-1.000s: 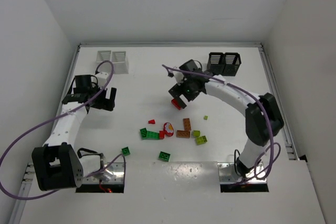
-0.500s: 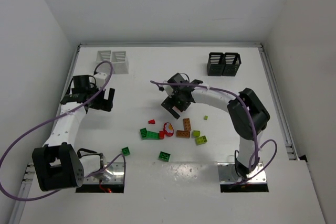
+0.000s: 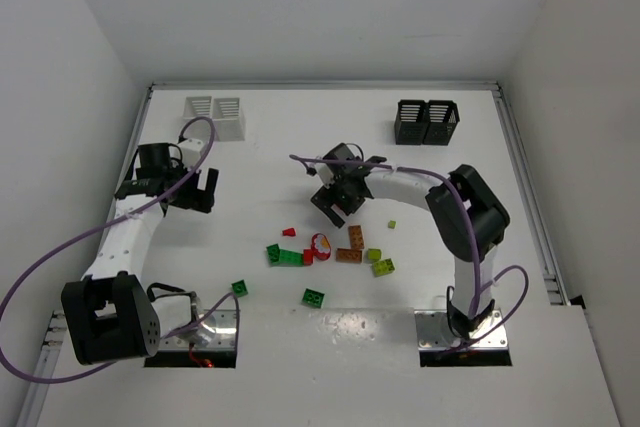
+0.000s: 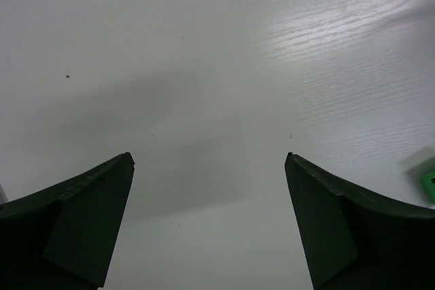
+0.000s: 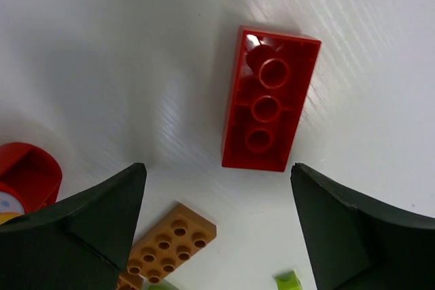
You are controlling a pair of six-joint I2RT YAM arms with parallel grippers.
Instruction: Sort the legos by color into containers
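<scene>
The legos lie loose mid-table: dark green bricks (image 3: pixel 285 256), a red curved piece (image 3: pixel 320 244), orange-brown plates (image 3: pixel 352 245) and lime bricks (image 3: pixel 380 265). Two more dark green bricks (image 3: pixel 313 297) lie nearer. My right gripper (image 3: pixel 335 209) is open and empty just behind this pile. In the right wrist view (image 5: pixel 217 166) a red brick (image 5: pixel 270 108) lies upside down on the table just beyond the fingertips, and an orange-brown plate (image 5: pixel 170 242) lies between the fingers. My left gripper (image 3: pixel 205 190) is open and empty over bare table (image 4: pixel 209 156). The white bins (image 3: pixel 215 113) stand back left, the black bins (image 3: pixel 428 122) back right.
A dark green brick (image 4: pixel 428 178) shows at the right edge of the left wrist view. A tiny lime piece (image 3: pixel 391 224) lies apart to the right of the pile. Purple cables loop off both arms. Raised table rims run along the left and right sides.
My right arm has drawn back from the far right and come down towards the pile. The red brick seen at its fingers a second ago now lies on the table. The left arm has barely moved.
</scene>
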